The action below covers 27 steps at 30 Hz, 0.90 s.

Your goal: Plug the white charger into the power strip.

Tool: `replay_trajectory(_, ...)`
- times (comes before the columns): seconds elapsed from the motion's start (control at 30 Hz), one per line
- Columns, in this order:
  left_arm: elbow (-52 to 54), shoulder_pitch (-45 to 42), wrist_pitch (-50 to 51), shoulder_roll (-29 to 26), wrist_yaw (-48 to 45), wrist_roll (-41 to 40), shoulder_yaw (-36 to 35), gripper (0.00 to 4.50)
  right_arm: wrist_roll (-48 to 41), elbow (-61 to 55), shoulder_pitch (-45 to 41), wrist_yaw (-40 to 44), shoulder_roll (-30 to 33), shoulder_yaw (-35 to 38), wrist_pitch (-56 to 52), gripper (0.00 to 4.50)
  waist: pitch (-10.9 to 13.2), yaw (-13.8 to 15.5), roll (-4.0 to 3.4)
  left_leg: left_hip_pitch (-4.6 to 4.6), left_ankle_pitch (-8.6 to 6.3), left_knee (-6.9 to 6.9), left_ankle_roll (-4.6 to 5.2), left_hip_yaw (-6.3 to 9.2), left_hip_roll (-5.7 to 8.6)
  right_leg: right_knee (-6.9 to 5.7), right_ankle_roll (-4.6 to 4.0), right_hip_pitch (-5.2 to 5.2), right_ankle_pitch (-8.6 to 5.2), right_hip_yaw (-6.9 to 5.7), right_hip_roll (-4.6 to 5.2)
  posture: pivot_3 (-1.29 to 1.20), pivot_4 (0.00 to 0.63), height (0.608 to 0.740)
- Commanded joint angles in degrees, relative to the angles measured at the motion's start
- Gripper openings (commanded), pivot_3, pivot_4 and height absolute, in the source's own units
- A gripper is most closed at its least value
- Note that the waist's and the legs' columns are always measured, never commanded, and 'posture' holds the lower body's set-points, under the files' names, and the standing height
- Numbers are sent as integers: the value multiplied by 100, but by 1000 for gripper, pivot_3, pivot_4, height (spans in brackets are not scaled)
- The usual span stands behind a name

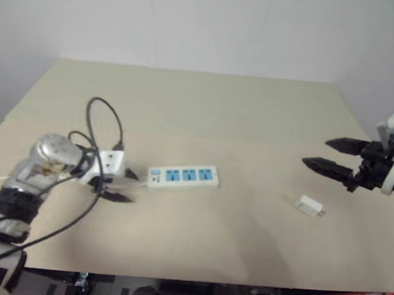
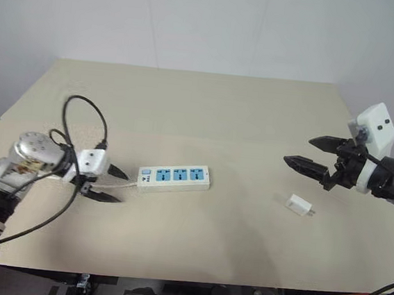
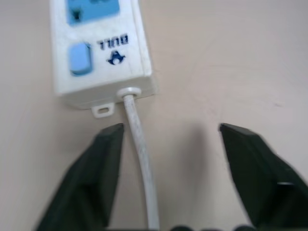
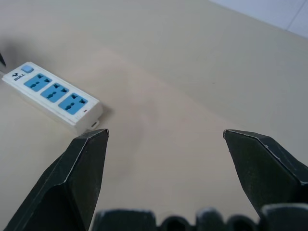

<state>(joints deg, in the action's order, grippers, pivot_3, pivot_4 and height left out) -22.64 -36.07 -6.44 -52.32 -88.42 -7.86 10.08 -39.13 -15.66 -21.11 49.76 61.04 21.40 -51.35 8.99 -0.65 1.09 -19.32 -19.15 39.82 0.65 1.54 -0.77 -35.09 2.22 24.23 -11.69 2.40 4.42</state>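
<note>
Charger loose on table, power strip apart

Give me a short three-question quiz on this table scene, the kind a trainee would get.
1. True or false: the white charger is plugged into the power strip.
2. Which gripper is nearer the charger: A) left gripper, B) right gripper?
3. How many blue outlet faces does the strip have?

Key:
1. False; it lies loose on the table, apart from the strip.
2. B.
3. Three. All are empty.
</note>
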Motion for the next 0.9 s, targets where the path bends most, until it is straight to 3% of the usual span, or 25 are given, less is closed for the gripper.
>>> replay_trajectory(0.03, -50, -262, 107, -6, -326, -715, -554, 4116, -116, -148, 6, -98, -7, 286, -43, 4500, 0, 18, 0, 0, 0, 1, 0, 0, 0, 0, 0, -1, 0, 0, 0, 0, 150, 740)
replay_trajectory(0.23, 157, -214, 896, 703, 129, -1303, -913, 4116, -178, -170, -29, -218, -90, 282, -78, 4500, -2, 18, -3, 2, 0, 4, 0, 1, 1, -1, 1, -5, 1, 0, 0, 0, 150, 740)
replay_trajectory(0.53, -968, -581, 29, 1591, 187, -873, -686, 4116, -264, -189, -45, -263, -56, 418, -157, 4500, -2, -7, -3, 2, 0, 5, 0, 1, 1, -1, 0, -6, 2, 0, -1, 0, 150, 740)
replay_trajectory(0.9, -2058, -480, -906, 1947, 285, -755, -822, 4116, -451, -372, 141, -412, -52, 736, -382, 4500, -2, -10, -3, 1, 0, 5, 0, 2, 2, -3, 1, -6, 4, 1, 0, 0, 150, 740)
